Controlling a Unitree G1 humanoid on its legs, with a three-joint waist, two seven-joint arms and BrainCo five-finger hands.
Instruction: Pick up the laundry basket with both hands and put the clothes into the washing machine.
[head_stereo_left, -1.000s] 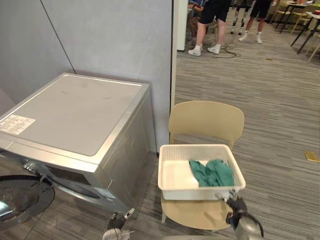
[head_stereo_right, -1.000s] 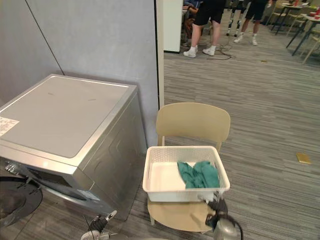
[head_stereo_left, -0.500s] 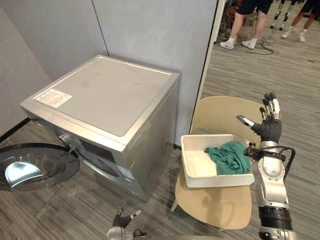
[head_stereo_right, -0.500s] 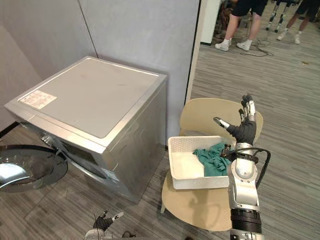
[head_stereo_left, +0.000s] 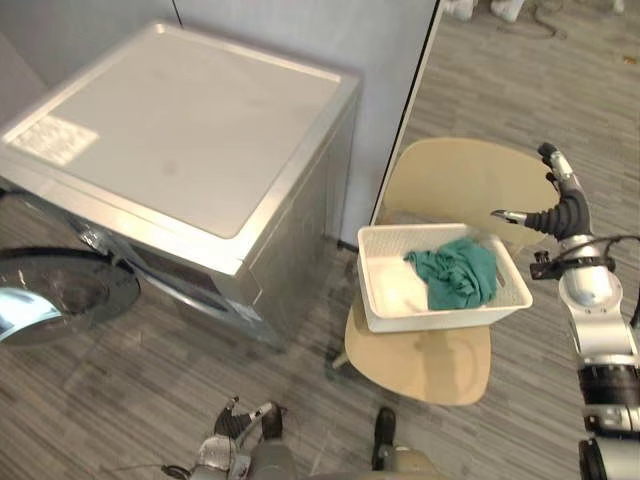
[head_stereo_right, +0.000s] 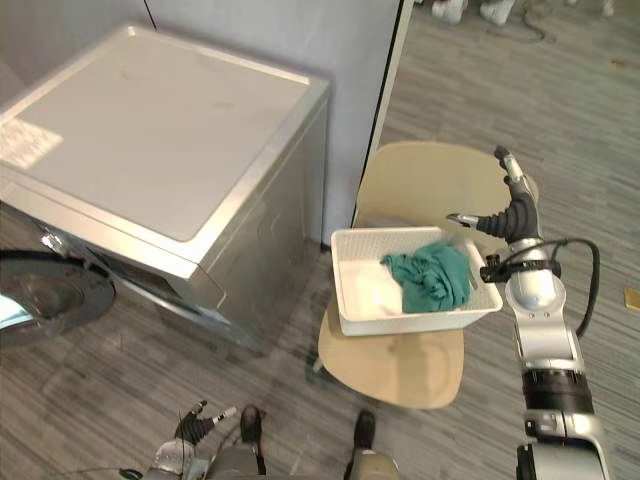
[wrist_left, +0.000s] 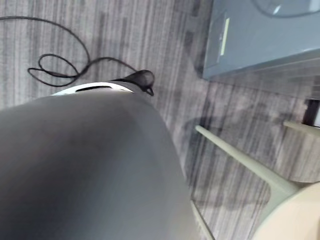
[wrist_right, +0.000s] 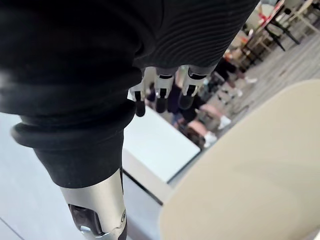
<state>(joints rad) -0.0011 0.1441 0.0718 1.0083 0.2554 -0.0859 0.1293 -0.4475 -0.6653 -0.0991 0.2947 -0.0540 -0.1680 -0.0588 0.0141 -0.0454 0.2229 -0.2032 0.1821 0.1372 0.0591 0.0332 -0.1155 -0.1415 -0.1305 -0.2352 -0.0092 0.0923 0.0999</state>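
basket ungripped on the chair: right hand has swung up beside its right rim, open, empty; left hand low, loose.

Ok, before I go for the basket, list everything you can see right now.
washing machine: one, silver-grey, against the grey wall, left of the chair
machine door: one, round, glass, open at the machine's front
chair: one, beige, right of the machine
laundry basket: one, white, on the chair seat
clothes: one bundle, green, in the basket's right half
shoes: two, white, a person's, on the floor far behind
right hand: silver, dark cover, raised open beside the basket's right end, seemingly not touching it
left hand: low, in front of the machine
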